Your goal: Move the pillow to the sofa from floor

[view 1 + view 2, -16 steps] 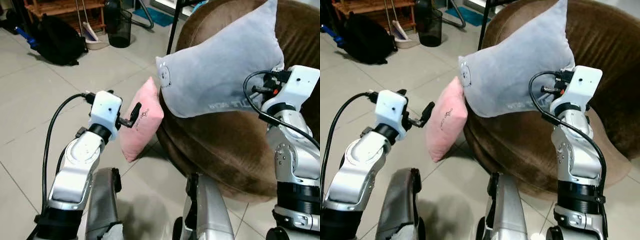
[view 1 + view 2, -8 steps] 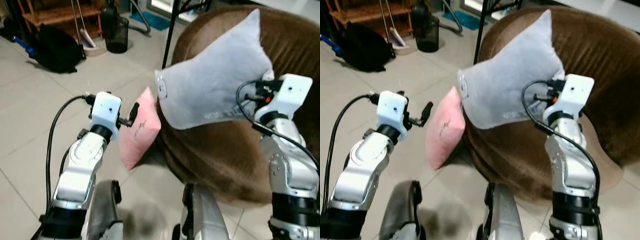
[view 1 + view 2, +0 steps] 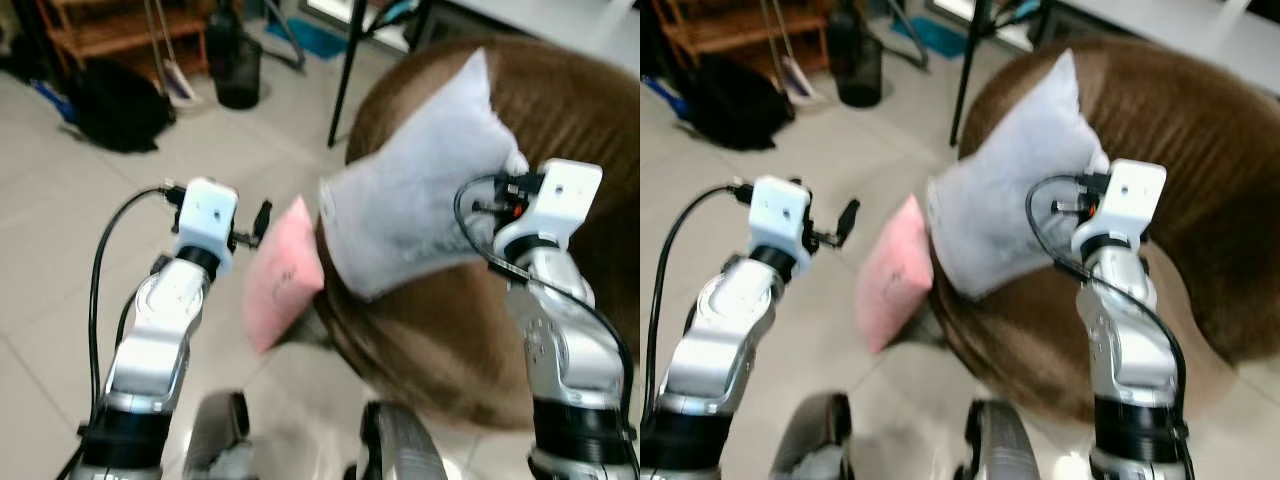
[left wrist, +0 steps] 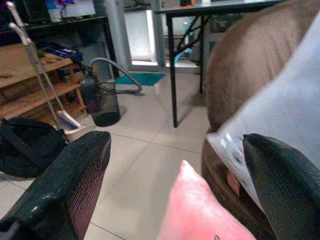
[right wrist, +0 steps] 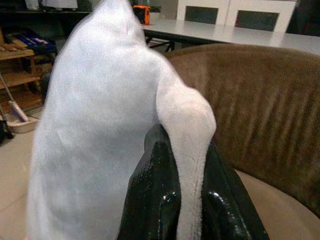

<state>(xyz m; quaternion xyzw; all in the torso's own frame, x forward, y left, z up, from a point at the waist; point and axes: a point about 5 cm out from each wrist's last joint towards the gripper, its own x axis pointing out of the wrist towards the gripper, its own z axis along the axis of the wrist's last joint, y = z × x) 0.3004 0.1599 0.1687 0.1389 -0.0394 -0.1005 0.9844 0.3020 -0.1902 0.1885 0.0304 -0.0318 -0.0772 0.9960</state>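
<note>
**Grey pillow carried over the sofa, release still to come**

On the far left, a black bag (image 3: 115,105) lies on the tiled floor (image 3: 60,260) near a wooden shelf (image 3: 95,25) and a dark bin (image 3: 240,70). The left end effector (image 3: 258,222) hovers with its fingers spread, holding nothing, just beside a pink cushion (image 3: 280,285) that leans against the sofa's left side. To the right, the right end effector (image 5: 177,200) is clamped on a corner of the grey pillow (image 3: 420,205), which hangs above the brown sofa (image 3: 590,130).

The step in hand looks like the carry-and-place: next, the pillow likely needs lowering onto the seat before the fingers let go.

Against half a second ago, the view has shifted and blurred, and the pillow sits further in over the sofa.
</note>
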